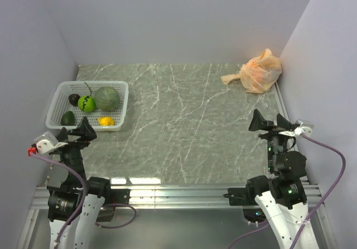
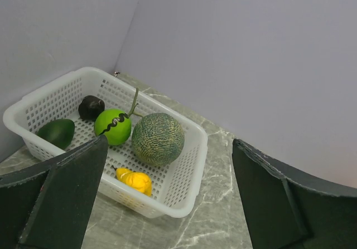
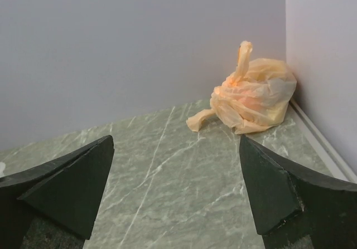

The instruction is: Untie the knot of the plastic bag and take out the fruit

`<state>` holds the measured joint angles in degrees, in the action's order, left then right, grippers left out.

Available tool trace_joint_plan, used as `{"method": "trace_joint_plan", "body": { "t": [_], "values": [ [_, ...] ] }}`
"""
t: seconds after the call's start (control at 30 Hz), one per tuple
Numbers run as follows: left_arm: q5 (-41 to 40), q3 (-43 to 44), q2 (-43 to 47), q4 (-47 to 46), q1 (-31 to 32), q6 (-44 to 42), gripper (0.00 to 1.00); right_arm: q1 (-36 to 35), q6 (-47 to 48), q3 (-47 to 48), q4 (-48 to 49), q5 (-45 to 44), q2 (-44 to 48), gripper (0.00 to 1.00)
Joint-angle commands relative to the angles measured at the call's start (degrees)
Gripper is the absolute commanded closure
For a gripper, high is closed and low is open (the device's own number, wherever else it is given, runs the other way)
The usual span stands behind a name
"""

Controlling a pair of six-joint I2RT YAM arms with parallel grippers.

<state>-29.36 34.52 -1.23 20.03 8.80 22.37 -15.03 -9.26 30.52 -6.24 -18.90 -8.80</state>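
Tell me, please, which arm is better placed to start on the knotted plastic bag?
The right. The plastic bag lies in the far right corner, ahead of the open right gripper and in its wrist view; the left gripper, also open, faces the white basket at the left.

A robot test cell of a laboratory kind is shown. A work area is enclosed on three sides by plain, bare lilac-grey walls (image 1: 184, 20), seen from above. The base of the enclosure is formed by a grey-green, marble-patterned tabletop (image 1: 189, 132). An aluminium rail (image 1: 178, 192) is fixed along the near edge, and two robot arms are bolted to it side by side, the left arm (image 1: 70, 161) and the right arm (image 1: 287, 168), each trailed by a purple-grey cable (image 1: 343, 168). Staged props are laid out on the surface: a white perforated basket (image 1: 95, 83) near the left wall and a pale-orange plastic bag (image 1: 259, 71) tucked into the far right corner
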Motion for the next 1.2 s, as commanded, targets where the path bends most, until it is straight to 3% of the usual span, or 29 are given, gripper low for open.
{"method": "trace_joint_plan", "body": {
  "t": [0.0,0.2,0.4,0.67,0.83,0.97,1.17],
  "values": [
    [0.71,0.81,-0.52,-0.78,-0.45,0.48,0.01,-0.44,0.30,2.96,-0.87,0.01,-1.83,0.00],
    [1.15,1.16,-0.26,-0.17,-0.45,1.45,0.01,-0.35,-2.34,3.67,-1.93,-2.54,-3.86,0.00],
    [2.64,0.98,-1.05,-0.52,-0.36,4.08,0.01,-0.35,-5.68,5.24,-1.49,0.61,-9.56,0.00],
    [5.63,1.69,-5.00,0.18,0.60,3.30,0.01,-0.35,-12.98,22.63,-8.96,1.85,-34.95,0.00],
    [13.26,1.60,-11.32,-0.25,1.66,5.83,0.01,0.87,-17.90,34.75,-15.55,-7.46,-52.59,0.00],
    [21.87,-0.07,-14.75,-4.03,2.45,7.79,0.01,4.99,-17.99,39.78,-12.85,-13.00,-64.57,0.00],
    [18.11,1.34,-18.36,-1.66,3.15,5.76,0.01,12.03,-15.10,49.45,-6.96,-9.58,-83.99,0.01]
  ]
}}
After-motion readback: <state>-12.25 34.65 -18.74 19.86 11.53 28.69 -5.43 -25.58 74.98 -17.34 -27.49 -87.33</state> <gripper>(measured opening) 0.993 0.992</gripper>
